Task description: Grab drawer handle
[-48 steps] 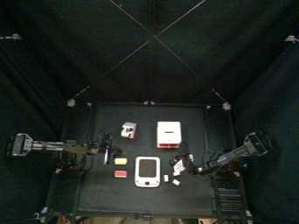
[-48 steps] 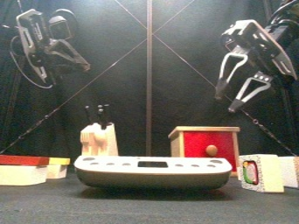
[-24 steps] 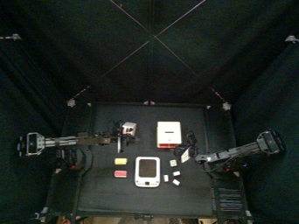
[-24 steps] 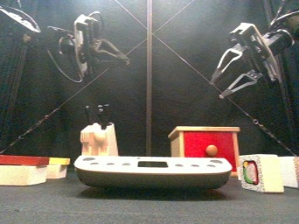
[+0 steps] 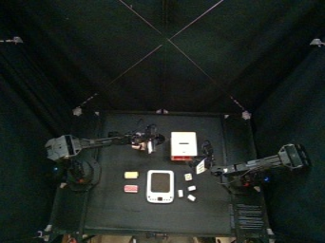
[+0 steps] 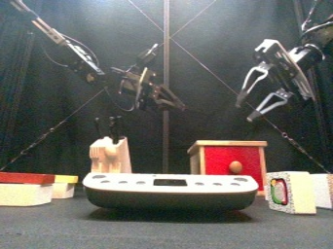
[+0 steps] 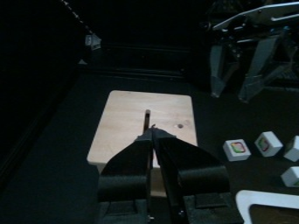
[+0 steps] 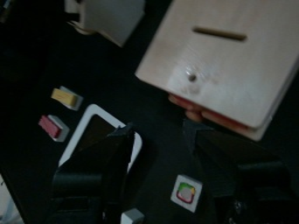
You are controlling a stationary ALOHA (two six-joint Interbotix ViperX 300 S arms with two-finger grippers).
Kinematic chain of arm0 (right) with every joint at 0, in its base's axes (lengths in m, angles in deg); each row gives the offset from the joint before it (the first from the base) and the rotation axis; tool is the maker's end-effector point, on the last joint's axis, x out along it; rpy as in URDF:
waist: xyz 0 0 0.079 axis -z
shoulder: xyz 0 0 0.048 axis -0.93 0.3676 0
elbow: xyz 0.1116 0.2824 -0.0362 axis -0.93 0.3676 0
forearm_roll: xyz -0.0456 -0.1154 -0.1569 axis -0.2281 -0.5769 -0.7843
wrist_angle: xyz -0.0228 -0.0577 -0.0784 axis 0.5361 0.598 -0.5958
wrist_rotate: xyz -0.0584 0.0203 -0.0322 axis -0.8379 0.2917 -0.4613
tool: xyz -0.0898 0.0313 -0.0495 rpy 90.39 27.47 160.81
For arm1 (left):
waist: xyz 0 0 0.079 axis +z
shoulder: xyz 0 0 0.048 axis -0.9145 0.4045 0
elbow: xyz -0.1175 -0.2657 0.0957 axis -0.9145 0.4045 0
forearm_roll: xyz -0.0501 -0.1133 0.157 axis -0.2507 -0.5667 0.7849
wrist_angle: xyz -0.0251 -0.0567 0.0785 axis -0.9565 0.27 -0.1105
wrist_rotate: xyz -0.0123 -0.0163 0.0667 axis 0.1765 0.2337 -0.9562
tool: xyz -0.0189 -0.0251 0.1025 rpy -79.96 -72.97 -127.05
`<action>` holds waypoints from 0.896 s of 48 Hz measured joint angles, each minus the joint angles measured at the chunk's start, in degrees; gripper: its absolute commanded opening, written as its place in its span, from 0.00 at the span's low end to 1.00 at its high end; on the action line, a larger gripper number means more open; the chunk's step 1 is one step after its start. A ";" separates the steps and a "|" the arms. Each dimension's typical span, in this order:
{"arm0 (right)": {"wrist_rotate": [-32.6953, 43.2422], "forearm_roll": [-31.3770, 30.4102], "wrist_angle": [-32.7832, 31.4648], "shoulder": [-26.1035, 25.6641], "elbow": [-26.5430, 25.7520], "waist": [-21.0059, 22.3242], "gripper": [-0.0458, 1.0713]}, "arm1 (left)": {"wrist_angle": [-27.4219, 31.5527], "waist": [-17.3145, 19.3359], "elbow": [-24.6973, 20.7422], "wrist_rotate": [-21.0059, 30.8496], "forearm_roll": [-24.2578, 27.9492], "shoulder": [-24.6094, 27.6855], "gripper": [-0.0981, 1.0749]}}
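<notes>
I see the desk (image 5: 114, 195) carrying all items inside the curtained pen. The drawer (image 6: 229, 163) stands right of centre toward the far side, upright, its red front facing the near edge. The handle (image 6: 236, 166), a small round knob, sits on that red front. From above, the drawer (image 5: 184, 142) shows a pale top with a red strip on its near edge.

The flat white device (image 6: 169, 191) lies nearest the front edge, in front of the drawer. A wooden block holder (image 6: 109, 155) stands to the left, and small white cubes (image 6: 294, 190) sit at the right.

The left tool (image 6: 154, 92) hangs above and left of the drawer; its jaws appear nearly together in the left wrist view (image 7: 156, 150), holding nothing. The right tool (image 6: 267, 89) hangs above and right of the drawer, jaws spread wide and empty (image 8: 176, 149).

Risks, in my judgement:
- Both tools converge over one small drawer; collision is possible.
- The knob is small; a misaligned close may slip off it.
- A descending jaw may strike the drawer top and push it.
</notes>
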 measured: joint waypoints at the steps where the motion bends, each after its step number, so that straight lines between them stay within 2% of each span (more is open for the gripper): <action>1: 0.00 0.70 0.00 0.26 0.00 0.00 0.79 | 0.00 0.00 -0.35 -0.09 0.00 0.35 0.50; 9: -0.18 4.13 0.00 4.57 -1.76 0.00 0.79 | -0.09 -0.09 -1.58 -0.44 -0.79 2.64 0.50; 24: -0.88 4.39 -0.53 13.18 -7.56 2.64 0.79 | 0.18 -0.09 -2.37 -0.44 -2.55 5.45 0.50; 31: -0.88 4.48 -0.62 15.12 -9.40 3.87 0.79 | 0.18 -0.09 -2.64 -0.44 -4.22 6.68 0.50; 43: -0.26 5.80 -1.93 16.44 -9.58 3.96 0.79 | 0.35 -0.18 -3.25 -0.44 -5.80 8.00 0.50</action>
